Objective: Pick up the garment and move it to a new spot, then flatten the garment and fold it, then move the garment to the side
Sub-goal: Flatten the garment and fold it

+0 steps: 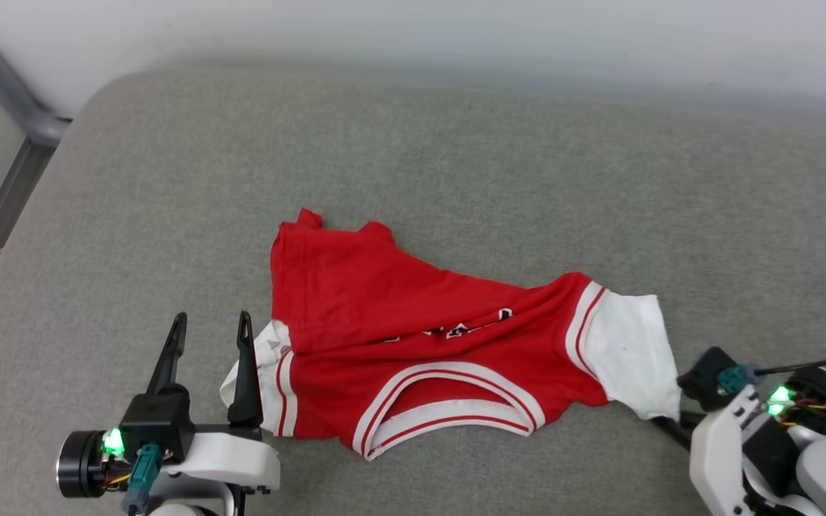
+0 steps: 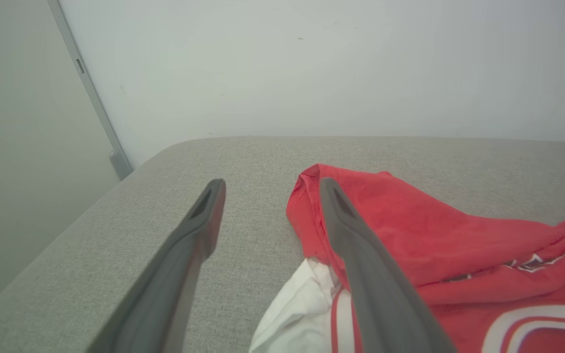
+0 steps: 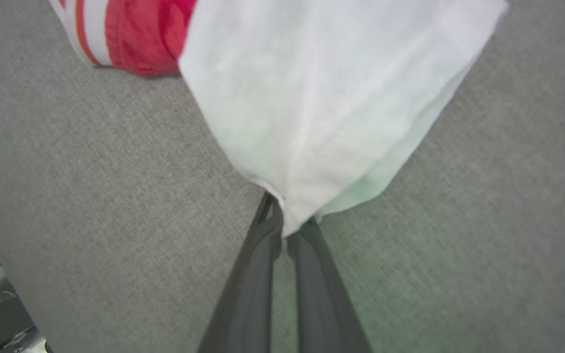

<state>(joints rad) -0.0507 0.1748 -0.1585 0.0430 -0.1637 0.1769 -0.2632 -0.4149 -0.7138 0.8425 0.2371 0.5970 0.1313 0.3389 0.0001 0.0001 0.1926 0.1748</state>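
The garment is a red jersey with white sleeves and striped trim. It lies rumpled on the grey cushion, neckline toward me. My left gripper stands open at the garment's left side, and its right finger lies over the edge of the white sleeve. The left wrist view shows the left gripper with cushion and the garment's edge between its fingers and the rest of the garment to their right. My right gripper is shut on the lower corner of the other white sleeve. In the head view that sleeve covers the fingertips.
The cushion's rounded left edge drops off beside a grey metal frame. A pale wall runs behind the cushion. Bare grey fabric stretches beyond and to the right of the garment.
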